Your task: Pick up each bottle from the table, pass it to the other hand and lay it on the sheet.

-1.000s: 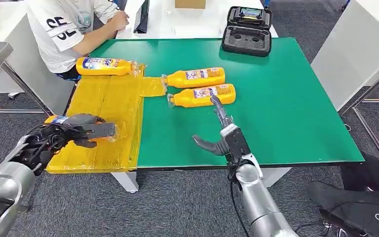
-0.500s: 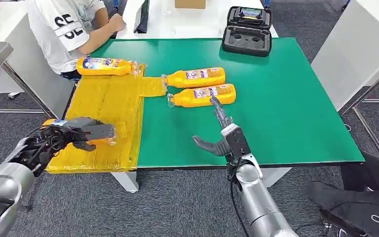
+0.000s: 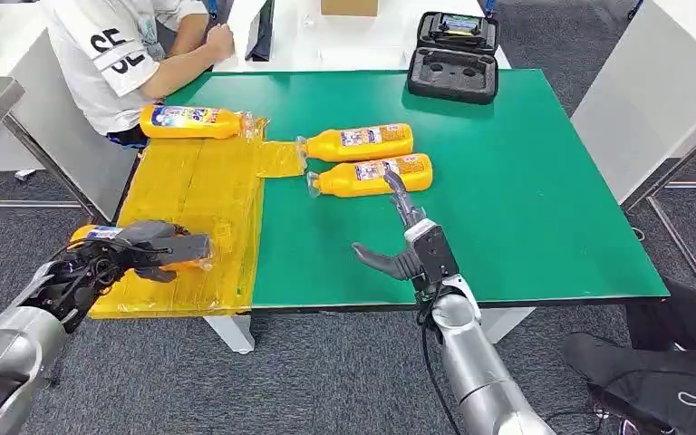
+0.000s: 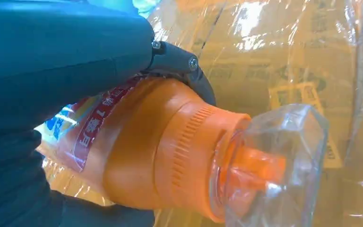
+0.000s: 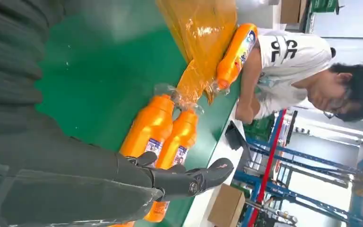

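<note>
An orange bottle (image 3: 136,246), rigid plastic and likely slick under its label, best gripped round the body, lies clasped in the robot's left hand (image 3: 149,246) over the yellow sheet's (image 3: 204,190) near edge, while the empty, spread right hand (image 3: 405,245) hovers beside two bottles (image 3: 367,159) on the green table (image 3: 526,181).
</note>
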Controlling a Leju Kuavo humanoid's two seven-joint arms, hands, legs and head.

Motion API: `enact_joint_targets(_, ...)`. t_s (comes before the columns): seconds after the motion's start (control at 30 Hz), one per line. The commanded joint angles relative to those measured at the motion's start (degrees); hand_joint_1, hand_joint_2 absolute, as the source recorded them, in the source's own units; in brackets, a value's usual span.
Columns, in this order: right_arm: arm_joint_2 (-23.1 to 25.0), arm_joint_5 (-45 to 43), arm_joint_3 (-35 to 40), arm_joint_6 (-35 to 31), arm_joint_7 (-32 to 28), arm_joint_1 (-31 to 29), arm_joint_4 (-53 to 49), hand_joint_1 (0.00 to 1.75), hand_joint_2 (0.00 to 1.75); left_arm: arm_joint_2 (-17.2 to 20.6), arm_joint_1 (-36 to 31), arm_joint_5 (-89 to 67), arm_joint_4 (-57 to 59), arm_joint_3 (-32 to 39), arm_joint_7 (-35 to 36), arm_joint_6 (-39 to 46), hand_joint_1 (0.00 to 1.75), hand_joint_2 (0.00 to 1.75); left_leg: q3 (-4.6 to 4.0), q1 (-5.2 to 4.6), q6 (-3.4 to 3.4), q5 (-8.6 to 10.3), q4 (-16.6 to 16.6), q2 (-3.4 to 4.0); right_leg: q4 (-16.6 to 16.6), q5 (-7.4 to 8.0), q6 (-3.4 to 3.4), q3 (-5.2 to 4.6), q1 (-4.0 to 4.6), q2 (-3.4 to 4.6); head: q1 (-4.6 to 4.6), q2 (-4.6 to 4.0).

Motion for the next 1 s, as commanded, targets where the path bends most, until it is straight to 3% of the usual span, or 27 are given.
enact_joint_targets(0.03, 0.4, -0.4, -0.3, -0.1, 0.1, -3.8, 5.7, 0.0, 1.75, -0.1, 1.2, 0.0, 1.6, 1.6, 0.3, 0.5, 1.5, 1.75, 0.05, 0.07, -0.09, -0.02, 0.0, 0.17, 0.0, 0.04, -0.09, 0.02, 0.07, 0.16, 0.0, 0.0)
enact_joint_targets(0.07, 0.4, -0.4, -0.3, -0.1, 0.1, -3.8, 5.7, 0.0, 1.75, -0.1, 1.2, 0.0, 1.6, 1.6, 0.3, 0.5, 1.47, 1.75, 0.05, 0.07, -0.09, -0.02, 0.0, 0.16, 0.0, 0.04, -0.09, 0.02, 0.07, 0.14, 0.0, 0.0)
enact_joint_targets(0.13, 0.6, -0.8, -0.4, 0.0, 0.2, -3.7, 5.9, 0.0, 1.75, -0.2, 1.7, -0.4, 1.2, 1.8, 0.5, 0.8, 0.65, 1.75, 0.04, 0.09, -0.1, 0.0, 0.0, 0.16, 0.0, 0.06, -0.1, 0.02, 0.09, 0.14, 0.0, 0.0)
enact_joint_targets(0.17, 0.7, -0.8, -0.4, 0.1, 0.2, -3.6, 6.0, 0.0, 1.75, -0.1, 1.8, -0.4, 1.3, 1.8, 0.5, 0.9, 0.63, 1.75, 0.03, 0.06, -0.09, 0.0, 0.0, 0.13, 0.0, 0.05, -0.09, 0.01, 0.06, 0.11, 0.0, 0.0)
enact_joint_targets(0.2, 0.8, -0.8, -0.4, 0.1, 0.3, -3.5, 5.9, 0.0, 1.75, -0.1, 2.0, -0.5, 1.3, 1.8, 0.5, 0.9, 0.51, 1.75, 0.04, 0.02, -0.06, 0.0, 0.0, 0.1, 0.0, 0.03, -0.06, 0.01, 0.02, 0.09, 0.0, 0.0)
enact_joint_targets(0.23, 0.9, -1.0, -0.5, 0.0, 0.4, -3.3, 5.7, 0.0, 1.75, -0.1, 2.3, -0.9, 1.3, 1.8, 0.6, 1.2, 0.05, 1.75, 0.05, 0.08, -0.11, 0.0, 0.0, 0.16, 0.0, 0.06, -0.11, 0.02, 0.08, 0.14, 0.0, 0.0)
enact_joint_targets(0.27, 0.9, -1.2, -0.6, 0.0, 0.5, -3.3, 5.7, 0.0, 1.75, -0.1, 2.4, -1.0, 1.3, 1.9, 0.6, 1.2, 0.0, 1.75, 0.07, 0.06, -0.09, 0.0, 0.0, 0.13, 0.0, 0.04, -0.09, 0.04, 0.06, 0.12, 0.0, 0.0)
enact_joint_targets(0.77, 0.6, -2.7, -1.2, 0.4, 1.0, -4.1, 8.2, 0.0, 1.75, -0.2, 2.3, -2.5, 1.7, 2.5, 0.3, 0.2, 0.0, 1.75, 0.01, 0.07, -0.11, 0.0, 0.0, 0.12, 0.0, 0.04, -0.1, -0.01, 0.08, 0.1, 0.0, 0.0)
enact_joint_targets(1.0, 0.0, -3.0, -1.3, -0.1, 1.5, -3.9, 9.7, 0.0, 1.75, 1.9, 1.6, -1.6, 0.3, 2.9, -4.3, -1.3, 0.0, 1.75, 0.04, 0.09, -0.11, 0.0, 0.0, 0.12, 0.0, 0.04, -0.1, 0.02, 0.09, 0.11, 0.0, 0.0)
